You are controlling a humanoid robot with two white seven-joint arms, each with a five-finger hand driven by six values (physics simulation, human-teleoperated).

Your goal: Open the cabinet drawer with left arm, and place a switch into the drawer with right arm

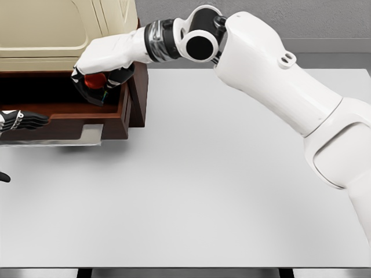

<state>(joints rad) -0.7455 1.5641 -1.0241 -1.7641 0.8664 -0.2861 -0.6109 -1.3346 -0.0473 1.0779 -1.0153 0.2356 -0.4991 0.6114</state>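
Our right hand is curled around the switch, holding it directly above the open drawer; release needs only a downward path. Our left hand, fingers extended, rests at the drawer front.

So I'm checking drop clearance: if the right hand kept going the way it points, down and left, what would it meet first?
Probably the inside of the open drawer: the right hand, holding the red switch, hangs over its right end. Depth is unclear, so it may meet the side wall first.
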